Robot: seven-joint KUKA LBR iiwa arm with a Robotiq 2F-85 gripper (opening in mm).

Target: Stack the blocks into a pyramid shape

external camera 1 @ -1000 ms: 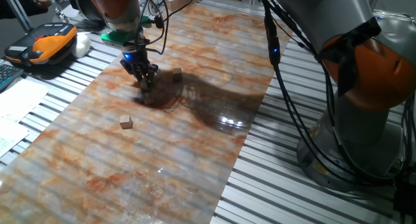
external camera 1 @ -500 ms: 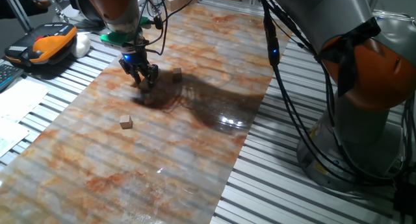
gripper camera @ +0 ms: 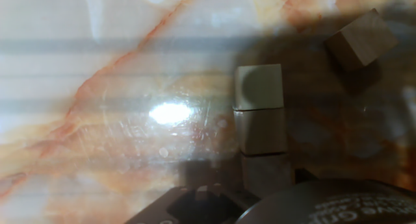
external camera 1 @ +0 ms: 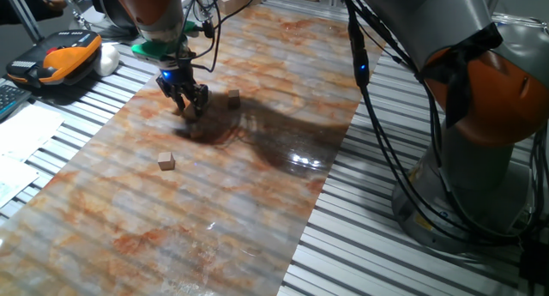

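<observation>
The tool [external camera 1: 190, 106] hangs low over the marble desk [external camera 1: 257, 202] in the upper left of the frame, and you cannot tell if it is gripping a block or not. Right under it, three blocks [gripper camera: 260, 123] sit touching in a row. One more block [external camera 1: 233, 97] lies just to the right of the tool, and another block [external camera 1: 166, 162] sits alone lower down.

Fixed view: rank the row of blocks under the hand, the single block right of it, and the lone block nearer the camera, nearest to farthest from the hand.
1. Row of blocks, directly under the hand.
2. Single block, just right.
3. Lone block, toward the camera.
</observation>
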